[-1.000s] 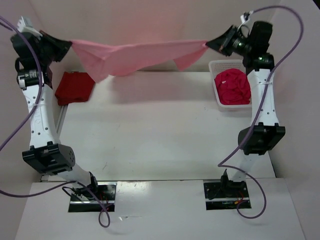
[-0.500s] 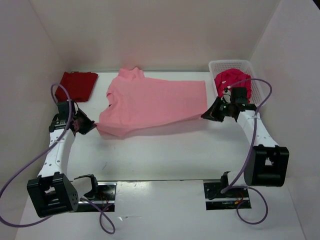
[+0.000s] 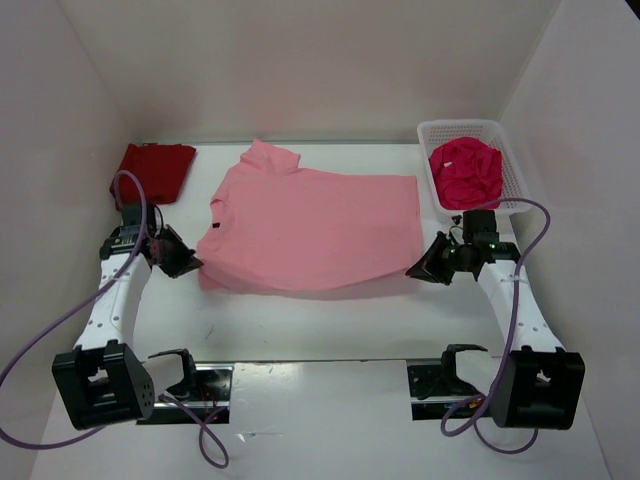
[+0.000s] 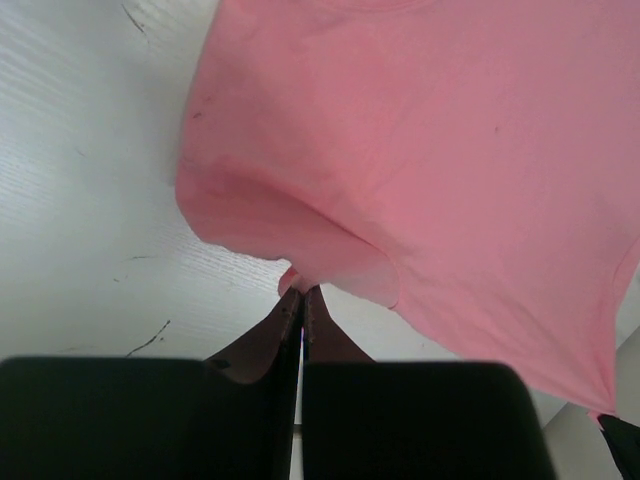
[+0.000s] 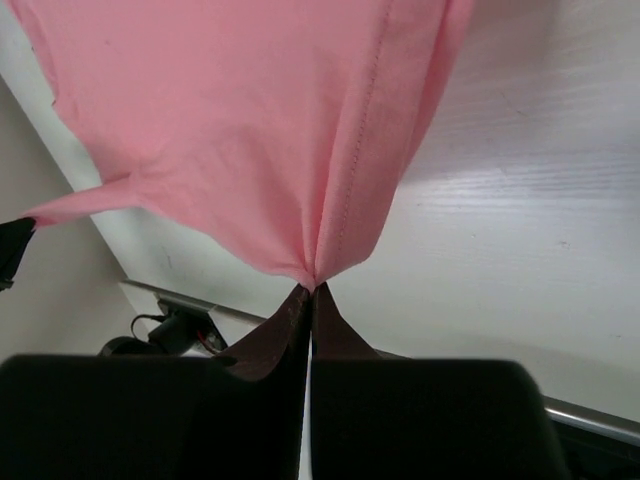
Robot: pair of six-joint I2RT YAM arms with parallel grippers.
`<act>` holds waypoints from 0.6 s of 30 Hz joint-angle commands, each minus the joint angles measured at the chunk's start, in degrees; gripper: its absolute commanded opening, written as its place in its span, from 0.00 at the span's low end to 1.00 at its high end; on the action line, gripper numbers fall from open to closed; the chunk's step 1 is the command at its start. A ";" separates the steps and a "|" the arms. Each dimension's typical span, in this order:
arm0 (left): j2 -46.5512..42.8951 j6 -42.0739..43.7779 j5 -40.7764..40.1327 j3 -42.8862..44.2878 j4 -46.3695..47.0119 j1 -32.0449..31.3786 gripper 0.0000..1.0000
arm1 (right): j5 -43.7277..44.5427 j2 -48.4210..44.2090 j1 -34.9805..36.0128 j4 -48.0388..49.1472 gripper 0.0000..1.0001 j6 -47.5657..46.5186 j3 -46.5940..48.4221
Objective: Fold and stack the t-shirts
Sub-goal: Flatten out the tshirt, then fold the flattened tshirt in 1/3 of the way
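Bright even light, soft shadows, sharp

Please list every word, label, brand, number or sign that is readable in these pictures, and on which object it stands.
No text can be read in any view.
light pink t-shirt: plain, no print.
dark red t-shirt: plain.
magenta t-shirt, white basket: no label visible.
arm bases: any marking is too small to read.

pink t-shirt [image 3: 310, 225]: soft matt cloth, stitched hem. dark red t-shirt [image 3: 152, 170] and magenta t-shirt [image 3: 465, 172]: matt cloth too. table [image 3: 330, 325]: white, faint grain lines, some dark scuffs. basket [image 3: 513, 165]: white plastic mesh.
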 commanded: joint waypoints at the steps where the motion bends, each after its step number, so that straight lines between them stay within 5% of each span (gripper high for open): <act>1: 3.31 1.40 0.97 5.64 3.93 -0.39 0.00 | 3.70 3.27 0.39 1.06 0.00 0.85 2.40; 18: 38.53 -0.27 -6.32 33.16 16.59 -7.68 0.00 | 14.86 34.02 0.39 13.91 0.01 0.33 20.87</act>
